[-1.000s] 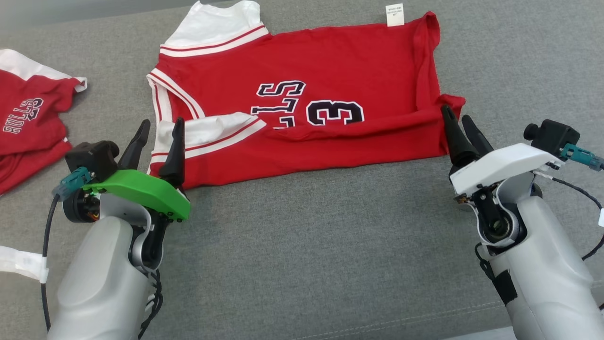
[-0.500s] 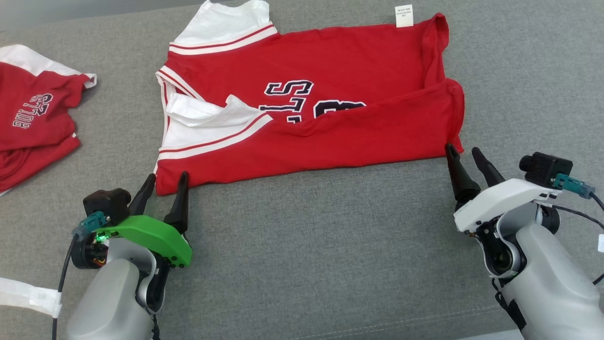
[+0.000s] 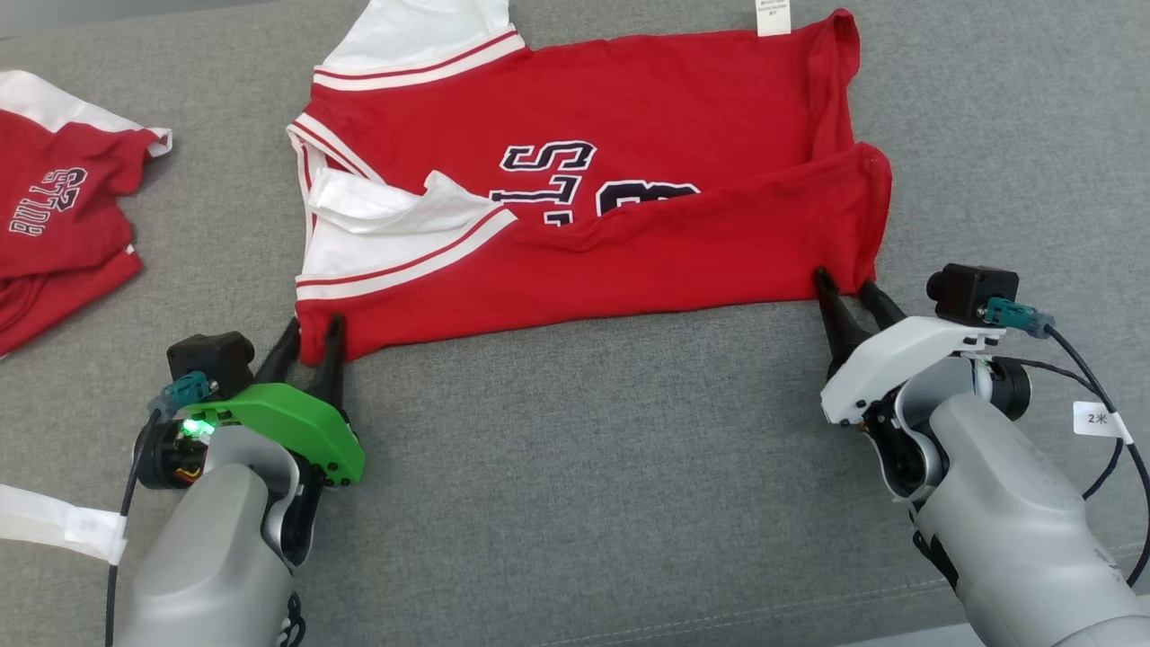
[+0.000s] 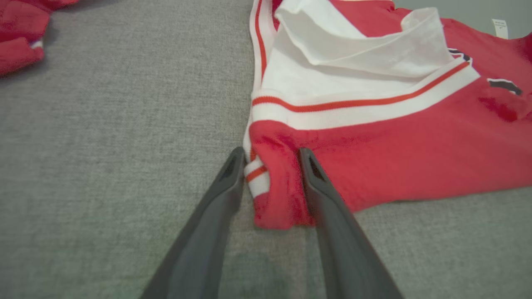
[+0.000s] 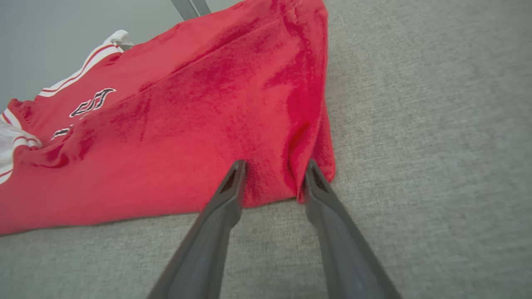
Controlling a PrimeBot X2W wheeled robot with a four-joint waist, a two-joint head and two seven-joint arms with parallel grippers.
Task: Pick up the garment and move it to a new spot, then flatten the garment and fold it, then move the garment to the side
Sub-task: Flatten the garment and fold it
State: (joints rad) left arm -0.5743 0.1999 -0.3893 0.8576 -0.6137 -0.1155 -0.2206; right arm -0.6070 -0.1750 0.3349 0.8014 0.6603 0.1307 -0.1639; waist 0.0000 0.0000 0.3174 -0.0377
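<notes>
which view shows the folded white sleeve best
Left wrist view: the white sleeve is close, its folds clear. Head view has it whole but smaller; right wrist view catches a sliver of it.

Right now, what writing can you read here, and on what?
"BULLS": second red garment, far left.
"LS", the rest folded under: red jersey.
"2米": white cable tag.
White label on the jersey's edge: too small to read.
</notes>
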